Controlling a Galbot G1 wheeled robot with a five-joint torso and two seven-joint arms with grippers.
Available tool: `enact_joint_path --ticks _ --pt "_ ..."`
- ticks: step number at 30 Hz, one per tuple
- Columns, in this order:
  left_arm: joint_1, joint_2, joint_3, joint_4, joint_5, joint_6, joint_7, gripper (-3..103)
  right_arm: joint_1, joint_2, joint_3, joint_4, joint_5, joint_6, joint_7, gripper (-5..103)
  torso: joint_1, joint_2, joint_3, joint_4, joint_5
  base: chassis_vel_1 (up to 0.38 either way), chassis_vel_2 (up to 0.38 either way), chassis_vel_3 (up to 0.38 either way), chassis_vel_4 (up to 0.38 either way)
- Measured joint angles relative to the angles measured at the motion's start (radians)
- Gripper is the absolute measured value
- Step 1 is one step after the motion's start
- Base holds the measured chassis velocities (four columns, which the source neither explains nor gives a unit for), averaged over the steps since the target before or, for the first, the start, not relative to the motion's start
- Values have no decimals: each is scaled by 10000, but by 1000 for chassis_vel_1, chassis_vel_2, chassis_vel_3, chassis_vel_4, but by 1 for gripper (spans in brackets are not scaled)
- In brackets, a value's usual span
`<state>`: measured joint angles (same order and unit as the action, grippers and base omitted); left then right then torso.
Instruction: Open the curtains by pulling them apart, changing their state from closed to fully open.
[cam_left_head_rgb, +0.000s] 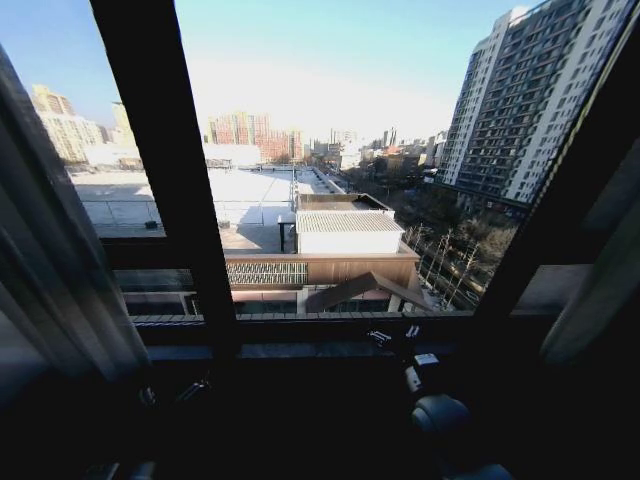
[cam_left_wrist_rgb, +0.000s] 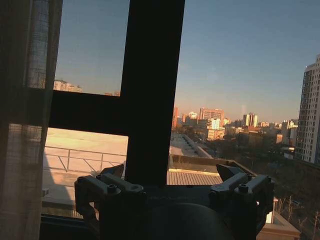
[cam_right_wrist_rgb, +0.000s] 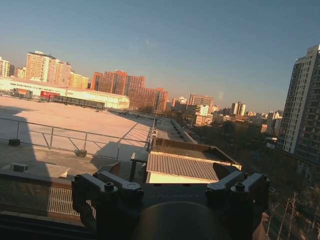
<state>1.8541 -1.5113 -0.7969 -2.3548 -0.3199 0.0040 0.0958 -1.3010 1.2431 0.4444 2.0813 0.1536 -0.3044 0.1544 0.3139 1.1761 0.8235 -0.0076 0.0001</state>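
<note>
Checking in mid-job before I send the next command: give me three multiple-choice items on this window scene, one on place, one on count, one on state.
1. Where do the curtains hang in the head view?
A. Drawn across the middle of the glass
B. Gathered at the left and right edges
C. Heaped on the sill

2. How many curtain panels show in the head view?
A. One
B. Two
C. Four

3. How is the left gripper?
A. Open, holding nothing
B. Shut on a curtain
C. Shut on the window frame

Answers:
1 B: the left panel and right panel flank clear glass.
2 B: one panel at each side.
3 A: the left gripper has its fingers spread with the window frame beyond; the right gripper is likewise open.
</note>
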Motion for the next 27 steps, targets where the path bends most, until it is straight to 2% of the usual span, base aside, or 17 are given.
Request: enact_joint_path --ticks 18,27 --pt "-219 46 49 118 3 110 30 100 -38 46 0 10 -13 27 36 100 1 -1 1 0 1 350 353 -353 -352" --pt "-181 35 51 174 7 87 55 100 -15 101 -9 -152 -25 302 34 100 0 0 0 2 0 357 356 -349 -356"
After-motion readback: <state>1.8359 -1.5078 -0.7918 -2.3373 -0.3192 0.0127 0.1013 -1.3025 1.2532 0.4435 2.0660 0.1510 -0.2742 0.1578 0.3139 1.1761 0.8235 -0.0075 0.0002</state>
